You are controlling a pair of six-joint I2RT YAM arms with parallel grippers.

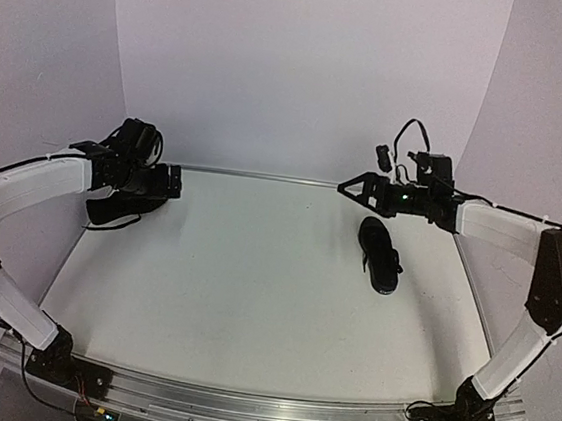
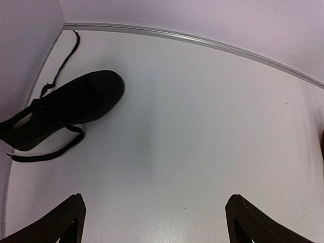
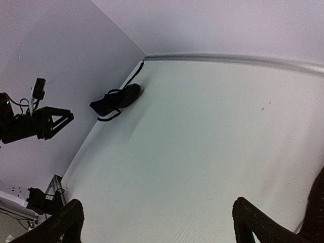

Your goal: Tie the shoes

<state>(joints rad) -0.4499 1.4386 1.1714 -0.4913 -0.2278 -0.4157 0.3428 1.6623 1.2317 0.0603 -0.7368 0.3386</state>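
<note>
Two small black shoes lie on the white table. One shoe (image 1: 110, 211) lies at the far left, by the wall, its thin laces loose; it also shows in the left wrist view (image 2: 71, 106) and the right wrist view (image 3: 116, 100). The other shoe (image 1: 380, 251) lies at the right, just below my right gripper. My left gripper (image 1: 173, 181) hovers above and to the right of the left shoe, open and empty (image 2: 154, 225). My right gripper (image 1: 349, 188) hovers above the far end of the right shoe, open and empty (image 3: 158, 225).
The table (image 1: 253, 288) has a metal rail along its back edge (image 2: 202, 40) and pale walls at the back and both sides. The left shoe sits close to the left wall. A dark shape (image 3: 318, 212) shows at the right edge of the right wrist view.
</note>
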